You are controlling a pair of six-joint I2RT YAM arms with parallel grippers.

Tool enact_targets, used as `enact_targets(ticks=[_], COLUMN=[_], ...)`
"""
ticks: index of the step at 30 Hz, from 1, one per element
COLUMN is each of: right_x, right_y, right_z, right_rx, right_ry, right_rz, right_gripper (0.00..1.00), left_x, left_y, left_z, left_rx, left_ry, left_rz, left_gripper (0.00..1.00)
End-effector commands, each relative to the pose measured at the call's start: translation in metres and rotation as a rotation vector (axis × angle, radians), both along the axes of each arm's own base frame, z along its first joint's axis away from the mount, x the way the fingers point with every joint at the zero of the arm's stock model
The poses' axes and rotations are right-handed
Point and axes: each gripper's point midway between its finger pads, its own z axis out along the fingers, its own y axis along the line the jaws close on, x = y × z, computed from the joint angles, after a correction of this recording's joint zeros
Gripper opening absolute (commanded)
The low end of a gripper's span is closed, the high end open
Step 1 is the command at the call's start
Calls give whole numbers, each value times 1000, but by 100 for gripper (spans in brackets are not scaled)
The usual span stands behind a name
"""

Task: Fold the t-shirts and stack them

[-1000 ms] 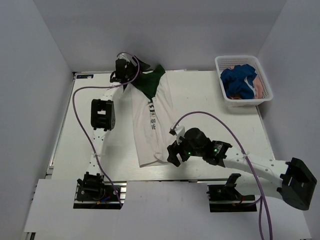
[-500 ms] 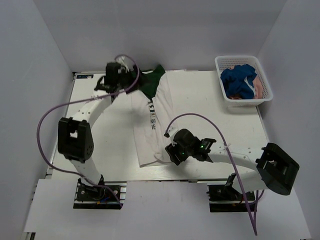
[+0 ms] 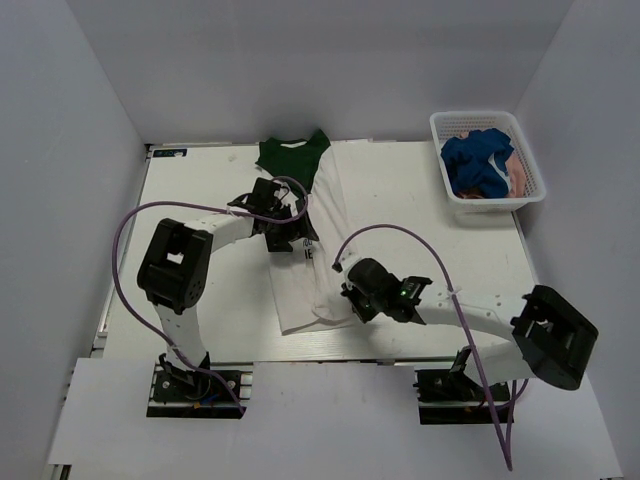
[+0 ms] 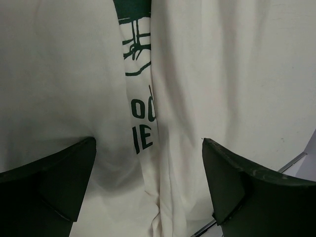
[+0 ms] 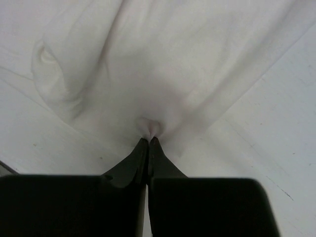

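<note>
Cream t-shirt (image 3: pixel 328 195) lies under my spread left end effector (image 4: pixel 148 145), its hem clamped in my right end effector (image 5: pixel 148 140); I judge that hem wants lifting low, evenly, toward the collar.

Top view: overhead from behind, whole table (image 3: pixel 420 200). Wrist views: close, looking down on the cream t-shirt (image 3: pixel 325 205) (also in top view).

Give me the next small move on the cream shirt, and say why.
Probably send the left gripper to the near hem of the cream shirt and pinch its free corner. The right gripper is shut on a pinch of cloth at that hem, while the left hangs open above the print at mid-shirt, gripping nothing; lifting by one corner would likely skew the fold.
</note>
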Motion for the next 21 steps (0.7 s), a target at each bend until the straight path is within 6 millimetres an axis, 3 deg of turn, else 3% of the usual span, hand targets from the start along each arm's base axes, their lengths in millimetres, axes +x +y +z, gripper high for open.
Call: enact_targets(ticks=[1,7,10,13,18,20,21], right_x=[0,-12,-19,-32,-34,-41,-43], right_y=[5,-8,-18,-21,-24,-22,-20], right_z=[26,26,17,12,7,8,8], right_rx=[74,65,36,48,46,61,68], right_ry=[-24,11,41,91,108,135,139], right_rz=[-16,-26,-46,-41,-77,-53,-39], right_gripper=[0,0,0,8,8,23,44], left_x=[-34,-37,-31,-32,-33,-32,-31], left_y=[21,29,28,29,27,26,26], left_z=[-44,-56,-52,-52,-51,-48,-42], left_rx=[150,203,206,209,199,195,189], left_ry=[135,164,152,148,146,137,123], left_rz=[1,6,11,3,-21,-20,-19], left_gripper=[100,100,100,100,100,100,100])
